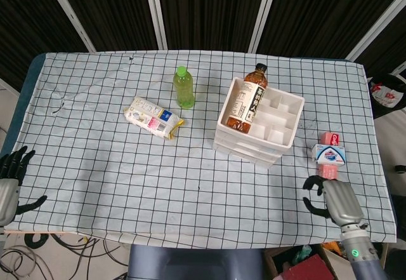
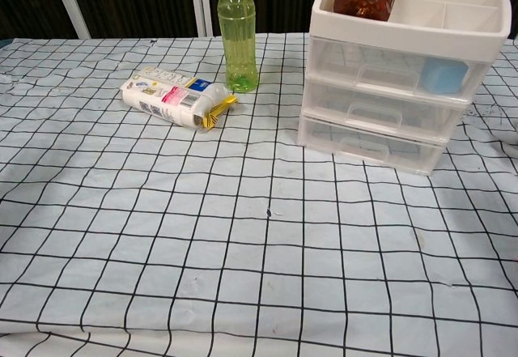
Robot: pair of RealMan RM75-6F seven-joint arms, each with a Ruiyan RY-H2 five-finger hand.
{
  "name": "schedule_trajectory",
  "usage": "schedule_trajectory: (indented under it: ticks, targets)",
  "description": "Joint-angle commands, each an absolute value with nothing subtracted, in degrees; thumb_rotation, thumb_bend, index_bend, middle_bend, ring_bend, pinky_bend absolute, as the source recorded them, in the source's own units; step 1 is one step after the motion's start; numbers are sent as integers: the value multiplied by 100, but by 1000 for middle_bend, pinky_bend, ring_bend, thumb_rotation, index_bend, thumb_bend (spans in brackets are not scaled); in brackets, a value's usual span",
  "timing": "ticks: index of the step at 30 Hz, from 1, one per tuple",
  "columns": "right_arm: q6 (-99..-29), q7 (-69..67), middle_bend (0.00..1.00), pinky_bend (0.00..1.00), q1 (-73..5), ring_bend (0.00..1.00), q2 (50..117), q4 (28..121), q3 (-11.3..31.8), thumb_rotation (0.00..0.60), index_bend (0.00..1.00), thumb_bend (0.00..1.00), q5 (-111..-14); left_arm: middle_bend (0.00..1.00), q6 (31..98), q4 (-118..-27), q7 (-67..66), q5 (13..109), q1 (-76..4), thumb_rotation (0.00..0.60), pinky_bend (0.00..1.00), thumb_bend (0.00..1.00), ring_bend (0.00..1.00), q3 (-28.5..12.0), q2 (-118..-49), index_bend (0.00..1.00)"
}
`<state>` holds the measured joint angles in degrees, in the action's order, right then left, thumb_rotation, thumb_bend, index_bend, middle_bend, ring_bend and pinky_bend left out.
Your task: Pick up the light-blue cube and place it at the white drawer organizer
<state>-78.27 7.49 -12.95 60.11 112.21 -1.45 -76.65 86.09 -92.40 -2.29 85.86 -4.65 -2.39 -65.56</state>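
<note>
The white drawer organizer point(image 1: 284, 141) stands right of the table's middle, three drawers high point(image 2: 368, 134). In the chest view the light-blue cube point(image 2: 445, 75) shows as a pale blue shape behind the translucent front of the top drawer; the head view does not show it. My right hand point(image 1: 331, 200) hovers at the near right table edge, well away from the organizer, holding nothing, fingers loosely bent and apart. It is out of the chest view. My left hand point(image 1: 9, 177) sits off the near left edge, fingers spread and empty.
A brown tea bottle point(image 1: 247, 101) lies in the organizer's top tray. A green bottle point(image 1: 184, 87) and a snack packet point(image 1: 152, 117) are on the left half. Small red, white and pink boxes point(image 1: 330, 155) sit just beyond my right hand.
</note>
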Motion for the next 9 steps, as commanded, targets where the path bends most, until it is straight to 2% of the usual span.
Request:
schedule_trajectory:
  ticks: [1,3,9]
  targets:
    - [-8315,550,13,188,-903,36,5726,10533,-437,600,0,161,-8227,0,8591,-9233,-300,8576,-464,600,0,18,0,-226,-6550,0]
    - [-8589,688,0,178,-792,2,5728,10139,-422,600,0,144,-8409,0,8574,-9228,-387,8555,-461,600,0,15,0,-219,-6545,0]
    - [-9097,818,0,175,-617,0,6042,9527,-233,600,0,137,-8637,0,8519,-9270,-547,8460,-463,600,0,14,0,-227,-6526,0]
